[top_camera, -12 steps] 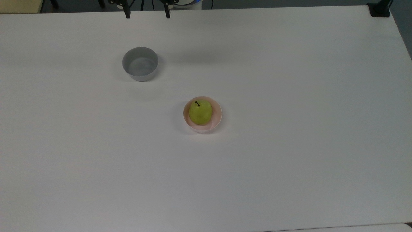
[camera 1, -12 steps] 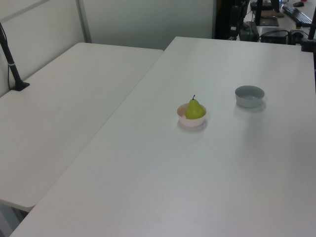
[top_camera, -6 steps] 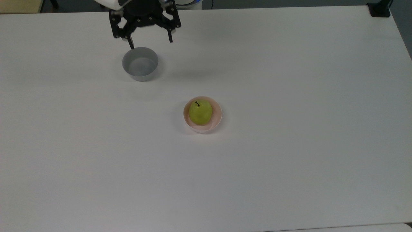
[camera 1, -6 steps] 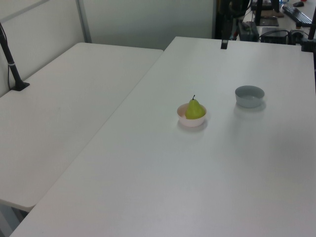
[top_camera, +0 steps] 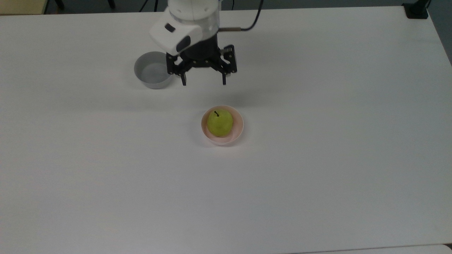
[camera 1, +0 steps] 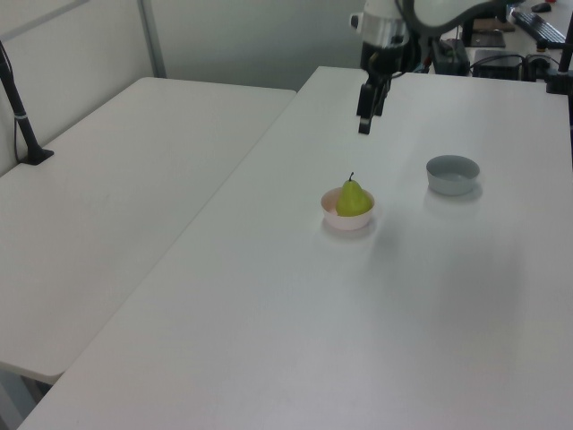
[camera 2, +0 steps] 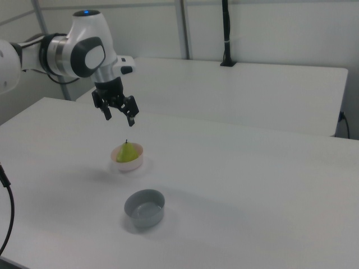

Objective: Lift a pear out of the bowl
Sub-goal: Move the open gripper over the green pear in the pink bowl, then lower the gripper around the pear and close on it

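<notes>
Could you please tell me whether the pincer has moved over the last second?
Yes. In the top view the pincer has come down from the table's far edge, past the grey bowl, toward the pear, with its fingers open.

- Counter (top_camera: 317, 158): I see a broad white surface, matte and plain.
- Grey bowl (top_camera: 152, 74): a small round bowl standing upright on the counter, toward the top view's upper left; in the left view (camera 1: 452, 174) it sits at the right, and in the right view (camera 2: 145, 208) it is nearest the camera.
- Second table (camera 1: 116, 206): I see a white table alongside the counter, at the left view's left.
- Black post (camera 1: 20, 116): a dark pole standing on the second table at its far left edge; a similar post (camera 2: 225, 33) rises at the right view's top.
</notes>
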`<state>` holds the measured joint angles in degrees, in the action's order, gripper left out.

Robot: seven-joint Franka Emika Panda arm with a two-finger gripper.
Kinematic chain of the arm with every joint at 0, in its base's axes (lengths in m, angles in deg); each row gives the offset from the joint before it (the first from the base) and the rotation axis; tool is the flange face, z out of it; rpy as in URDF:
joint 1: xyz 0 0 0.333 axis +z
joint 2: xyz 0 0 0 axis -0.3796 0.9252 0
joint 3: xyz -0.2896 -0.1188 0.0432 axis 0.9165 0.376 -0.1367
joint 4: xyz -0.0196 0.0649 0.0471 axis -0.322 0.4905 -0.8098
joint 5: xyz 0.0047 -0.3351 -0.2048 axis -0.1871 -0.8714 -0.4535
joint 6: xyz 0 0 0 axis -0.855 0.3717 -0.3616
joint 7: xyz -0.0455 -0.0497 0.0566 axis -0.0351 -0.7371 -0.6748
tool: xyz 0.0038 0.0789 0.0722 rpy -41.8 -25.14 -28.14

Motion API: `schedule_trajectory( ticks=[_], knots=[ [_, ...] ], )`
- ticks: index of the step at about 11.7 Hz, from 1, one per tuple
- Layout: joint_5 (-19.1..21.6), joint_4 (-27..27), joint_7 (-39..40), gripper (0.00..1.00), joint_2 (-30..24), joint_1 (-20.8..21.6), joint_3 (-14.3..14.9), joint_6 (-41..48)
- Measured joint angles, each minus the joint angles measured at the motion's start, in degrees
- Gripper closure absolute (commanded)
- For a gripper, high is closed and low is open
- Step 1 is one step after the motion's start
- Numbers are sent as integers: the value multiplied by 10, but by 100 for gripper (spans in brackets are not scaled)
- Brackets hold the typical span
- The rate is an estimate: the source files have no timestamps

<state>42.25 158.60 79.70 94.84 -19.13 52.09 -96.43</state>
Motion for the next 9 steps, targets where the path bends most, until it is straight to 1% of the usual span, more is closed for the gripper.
schedule_trajectory(
  ticks=[1, 4, 9],
  knots=[
    [-1, 1, -17, 0, 16, 4, -5, -11],
    [-30, 2, -29, 0, 54, 20, -8, -40],
    [-33, 3, -30, 1, 100, 27, -8, -86]
  ],
)
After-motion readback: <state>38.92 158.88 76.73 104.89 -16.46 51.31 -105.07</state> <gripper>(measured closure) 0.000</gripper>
